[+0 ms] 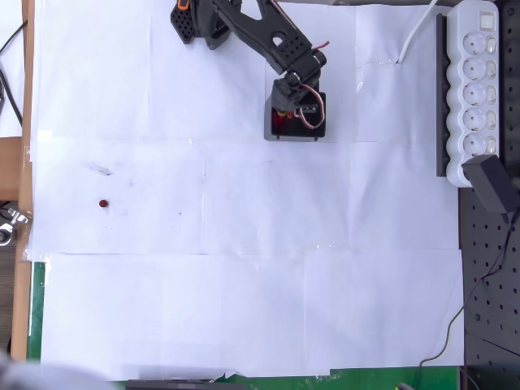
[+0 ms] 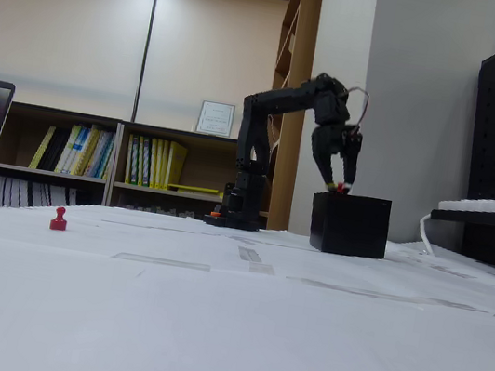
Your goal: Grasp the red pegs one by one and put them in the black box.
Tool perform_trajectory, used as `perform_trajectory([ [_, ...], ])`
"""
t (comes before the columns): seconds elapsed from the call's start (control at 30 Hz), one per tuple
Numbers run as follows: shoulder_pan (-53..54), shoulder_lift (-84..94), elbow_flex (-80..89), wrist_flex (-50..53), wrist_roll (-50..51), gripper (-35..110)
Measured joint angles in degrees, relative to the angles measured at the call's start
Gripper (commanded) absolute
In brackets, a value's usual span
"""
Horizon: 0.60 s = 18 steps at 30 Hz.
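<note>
One red peg (image 1: 103, 204) stands alone on the white paper at the left, also seen upright in the fixed view (image 2: 58, 220). The black box (image 1: 295, 136) sits at the far middle of the table, and red shows inside it in the overhead view. My gripper (image 2: 339, 187) points down over the box (image 2: 349, 225), fingertips right at its top rim. A small red peg (image 2: 336, 188) shows between the fingertips, and the gripper looks shut on it. From overhead the wrist covers most of the box's opening.
A white power strip (image 1: 477, 81) on a black rail lies along the right edge, with a black pegboard (image 1: 487, 268) below it. The arm's base (image 1: 195, 20) stands at the far edge. White paper (image 1: 244, 284) covers the table between the peg and the box.
</note>
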Motion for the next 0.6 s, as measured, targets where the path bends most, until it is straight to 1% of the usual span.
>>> perform_trajectory([
  [0.13, -1.49, 1.05, -0.62, -3.43, -0.53, 18],
  [0.2, -1.58, 1.05, -0.62, -3.96, -0.35, 28],
  [0.23, -1.41, 1.05, -0.62, -4.04, -0.09, 30],
  [0.33, -0.44, 1.05, 0.97, -2.11, 0.18, 32],
  [0.47, 3.08, -0.18, 8.88, 4.48, 0.18, 31],
  [0.6, 11.51, -6.68, 16.44, 9.23, 3.69, 31],
])
